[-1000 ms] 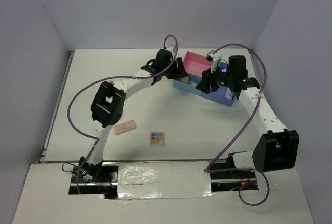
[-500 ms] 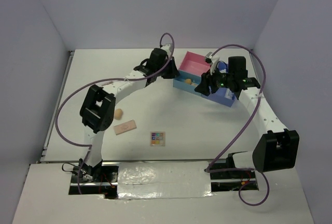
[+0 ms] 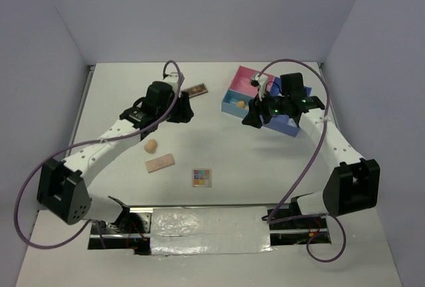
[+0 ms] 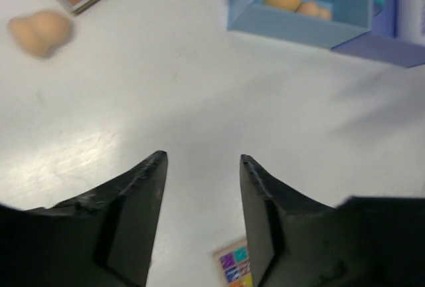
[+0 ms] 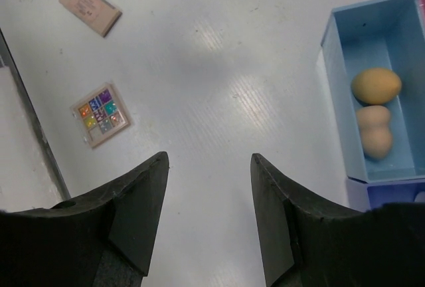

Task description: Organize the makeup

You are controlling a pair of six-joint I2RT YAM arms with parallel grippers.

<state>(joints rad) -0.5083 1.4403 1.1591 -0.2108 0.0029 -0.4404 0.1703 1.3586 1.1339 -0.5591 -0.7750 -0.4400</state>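
My left gripper point(image 3: 186, 113) is open and empty over bare table, left of the tray; its own view shows it open too point(image 4: 202, 161). A brown palette point(image 3: 196, 90) lies just beyond it. A loose peach sponge point(image 3: 151, 145) lies on the table, also in the left wrist view point(image 4: 40, 32). Near it lie a pink palette point(image 3: 160, 163) and a square multicolour palette point(image 3: 202, 177). My right gripper point(image 3: 251, 117) is open and empty point(image 5: 209, 157) at the front edge of the tray. Two peach sponges point(image 5: 376, 85) point(image 5: 375, 134) lie in the light-blue compartment. I cannot make out white bottles.
The pink-and-blue compartment tray point(image 3: 247, 74) stands at the back right, its light-blue compartment point(image 5: 335, 101) nearest the arms. Purple cables loop over both arms. Walls close the table on three sides. The table's left edge has a metal rail point(image 3: 72, 134).
My left arm has drawn back from the tray, leftward and toward the near side. The brown palette and the loose sponge now show. My right gripper has shifted slightly left.
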